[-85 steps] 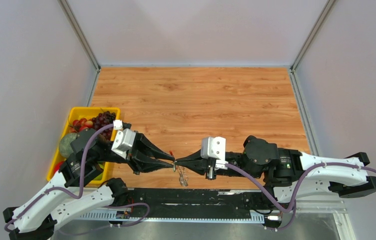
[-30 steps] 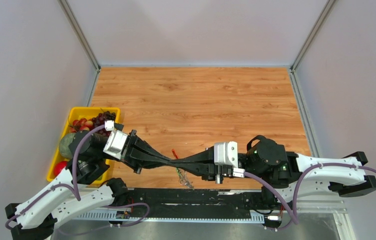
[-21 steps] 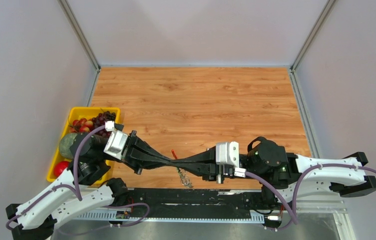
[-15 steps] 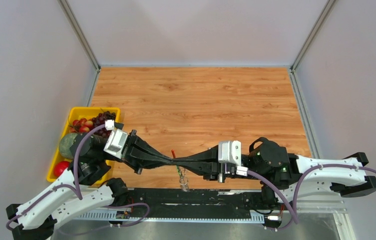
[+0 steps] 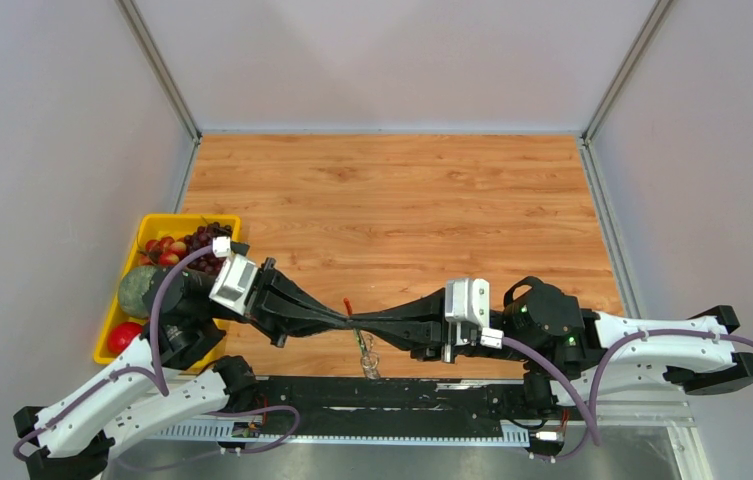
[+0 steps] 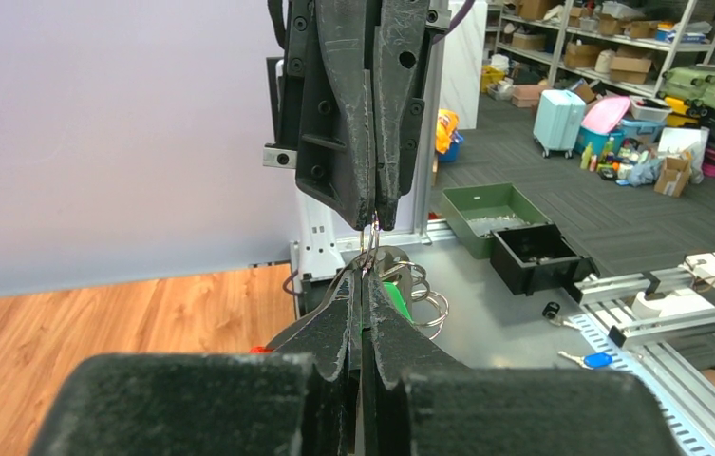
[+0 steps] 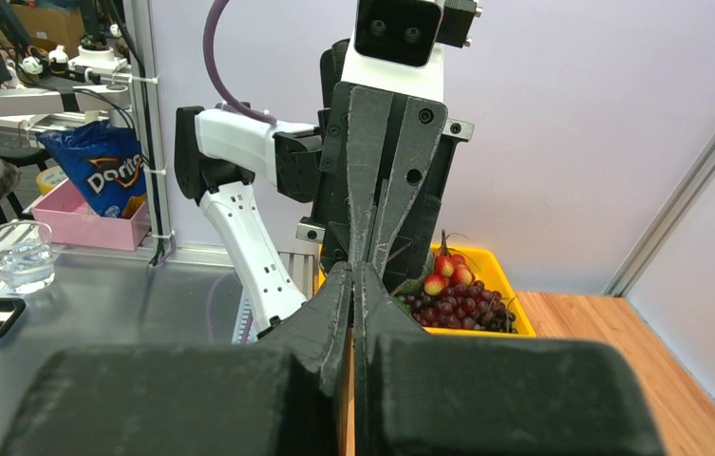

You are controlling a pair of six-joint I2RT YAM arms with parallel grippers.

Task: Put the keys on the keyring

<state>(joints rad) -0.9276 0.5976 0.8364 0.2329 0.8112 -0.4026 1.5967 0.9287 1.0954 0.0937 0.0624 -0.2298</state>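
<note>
Tip to tip high over the near strip of the counter [image 5: 402, 200]: left claw [image 5: 344, 321] and right claw [image 5: 360, 322], both clenched, no gap between the jaws of either.

Pinched where the two meet, a thin silvery wire of the keyring [image 5: 348, 304]. Seen in the left wrist view running from the right claw's tips straight down into the left claw's. Red loop just past the tips on the far side. Silvery jagged fan dangling just below them on the near side.

Between the tips and that fan, right under the right claw's tip, the keys [image 5: 359, 342], green head showing. Cannot tell whether threaded on the wire or only hanging against it.

Well behind the left claw, alongside its arm at the counter's left edge, a yellow bin [image 5: 187, 218]. Inside it, dark grapes [image 5: 207, 240], small red fruits [image 5: 164, 250], a round green fruit [image 5: 135, 290] and a round red fruit [image 5: 124, 335].
</note>
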